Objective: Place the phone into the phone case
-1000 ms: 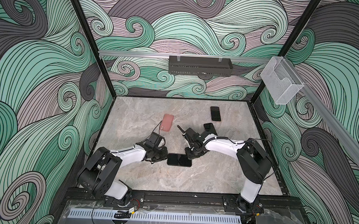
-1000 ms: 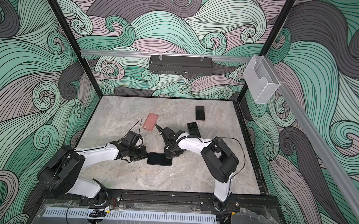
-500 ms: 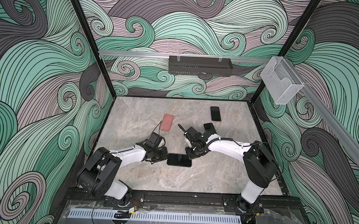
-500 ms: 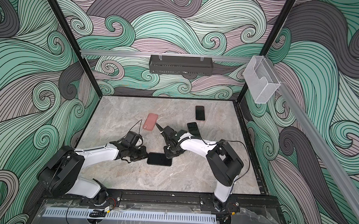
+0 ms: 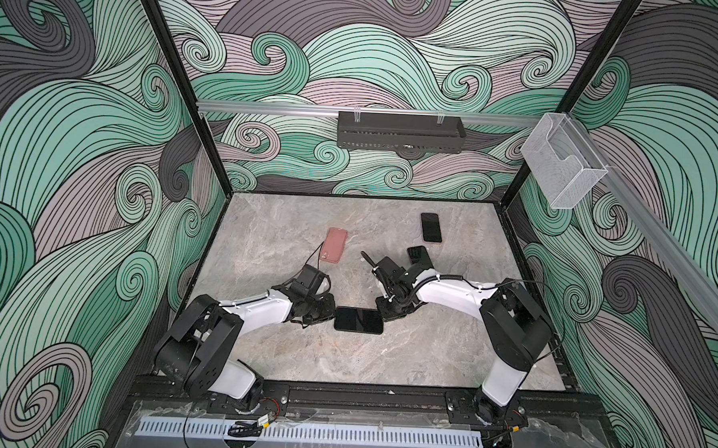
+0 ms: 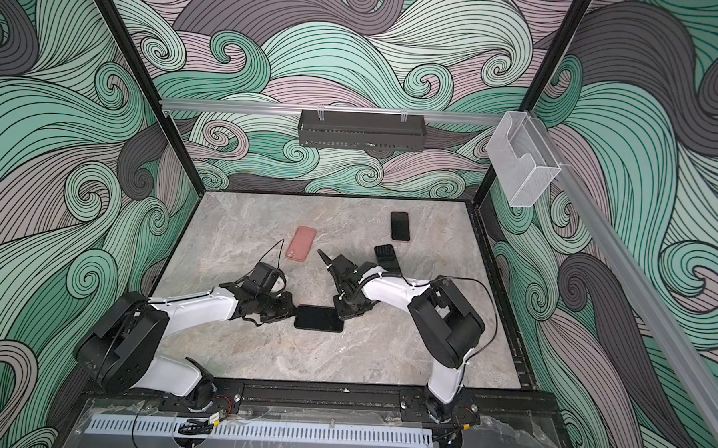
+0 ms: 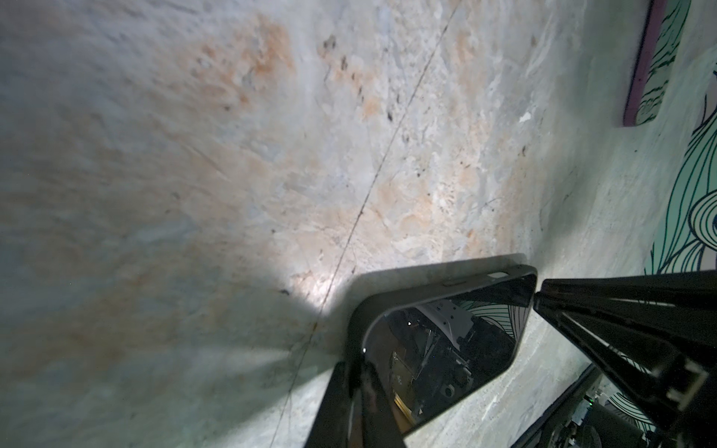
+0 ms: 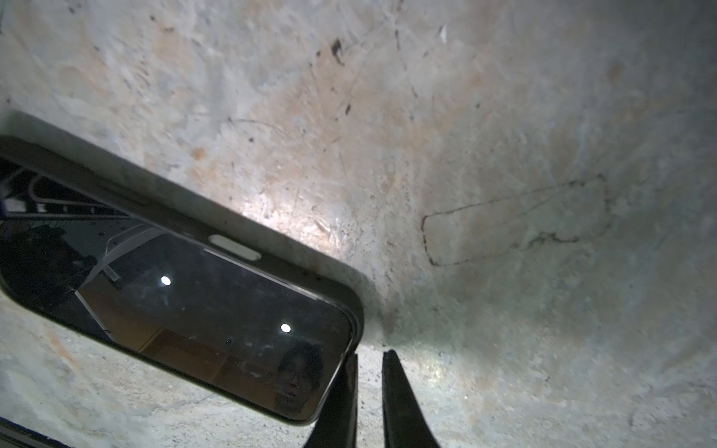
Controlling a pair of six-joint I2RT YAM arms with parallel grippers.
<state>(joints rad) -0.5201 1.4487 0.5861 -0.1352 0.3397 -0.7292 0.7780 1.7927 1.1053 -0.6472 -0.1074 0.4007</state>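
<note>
Now phone (image 5: 358,320) sits in blk case (image 8: 155,194), lower centre of counter (image 5: 342,378); L fingers (image 7: 337,411) clenched at its left end, R fingers (image 8: 401,407) part open, empty, at right end.

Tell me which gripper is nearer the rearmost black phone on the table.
Right. The right gripper sits at the cased phone's right end, in front of the rearmost black phone; the left gripper is at its left end, farther away.

You have no legible text, brand, number or sign in any of these views (the glossy screen of the phone (image 8: 201,310) gives only reflections, and the scratched outline on the table (image 8: 504,116) spells no letters).
</note>
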